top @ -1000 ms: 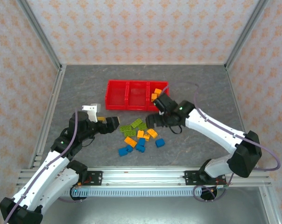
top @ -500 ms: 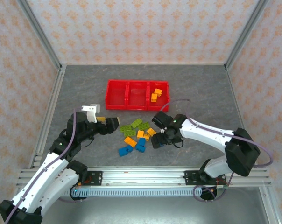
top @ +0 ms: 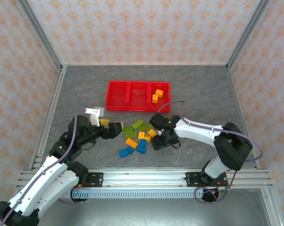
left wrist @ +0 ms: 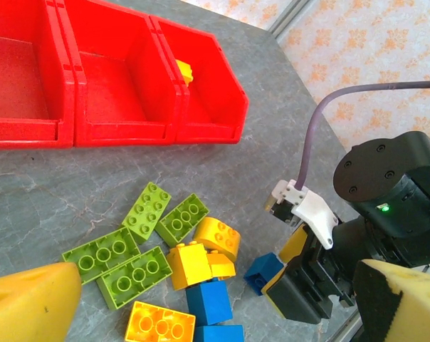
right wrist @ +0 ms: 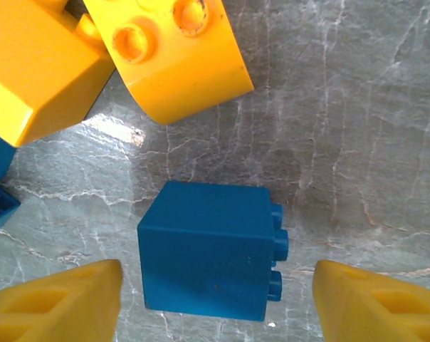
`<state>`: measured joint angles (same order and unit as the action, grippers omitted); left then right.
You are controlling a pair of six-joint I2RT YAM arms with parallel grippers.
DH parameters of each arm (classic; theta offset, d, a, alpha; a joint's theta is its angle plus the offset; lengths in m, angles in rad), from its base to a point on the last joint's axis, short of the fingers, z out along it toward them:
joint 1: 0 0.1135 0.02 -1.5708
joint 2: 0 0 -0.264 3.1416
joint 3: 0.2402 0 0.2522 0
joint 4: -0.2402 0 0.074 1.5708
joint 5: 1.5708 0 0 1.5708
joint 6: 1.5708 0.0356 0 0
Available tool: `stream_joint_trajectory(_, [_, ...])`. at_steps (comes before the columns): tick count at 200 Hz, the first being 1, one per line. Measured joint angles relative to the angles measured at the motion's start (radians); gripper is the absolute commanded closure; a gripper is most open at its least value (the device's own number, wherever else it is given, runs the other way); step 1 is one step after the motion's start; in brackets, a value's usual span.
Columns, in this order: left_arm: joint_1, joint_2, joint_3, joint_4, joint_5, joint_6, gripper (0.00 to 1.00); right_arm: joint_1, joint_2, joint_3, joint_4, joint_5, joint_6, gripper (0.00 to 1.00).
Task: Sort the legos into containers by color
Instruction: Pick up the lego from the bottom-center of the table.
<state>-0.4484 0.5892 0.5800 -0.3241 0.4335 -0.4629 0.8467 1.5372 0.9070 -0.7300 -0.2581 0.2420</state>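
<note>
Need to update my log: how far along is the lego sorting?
Done: two orange bricks lie in the tray, right compartment. In hand: the right pincer straddles a blue brick on the table, jaws not yet touching it. Left: the green, blue and orange pile; two compartments look empty.

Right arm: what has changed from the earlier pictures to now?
The right fingers moved from just in front of the red tray's right bin back toward the robot and down to the pile; they now straddle a blue brick, not yet touching it. The left fingers crept toward the pile. Tray and its two orange bricks stayed.
</note>
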Motion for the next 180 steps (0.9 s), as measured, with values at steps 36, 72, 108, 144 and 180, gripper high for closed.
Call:
stream_joint_trajectory(36, [-0.034,-0.008,0.0,-0.003,-0.026,0.0,0.01,0.0,0.019,0.002,0.016,0.003,-0.003,0.39])
stream_joint_trajectory(72, [-0.043,-0.024,0.017,-0.04,-0.051,0.0,0.01,0.0,0.063,0.007,0.018,0.008,-0.012,0.48])
stream_joint_trajectory(108, [-0.043,-0.048,0.054,-0.092,-0.076,0.008,0.01,0.0,0.064,0.013,0.019,0.016,-0.006,0.6])
stream_joint_trajectory(144, [-0.043,-0.091,0.054,-0.096,-0.076,0.015,0.01,0.0,0.046,0.045,0.013,0.024,-0.003,0.66])
stream_joint_trajectory(180, [-0.043,-0.092,0.053,-0.095,-0.075,0.018,0.01,-0.002,-0.032,0.137,-0.011,0.026,0.008,0.7])
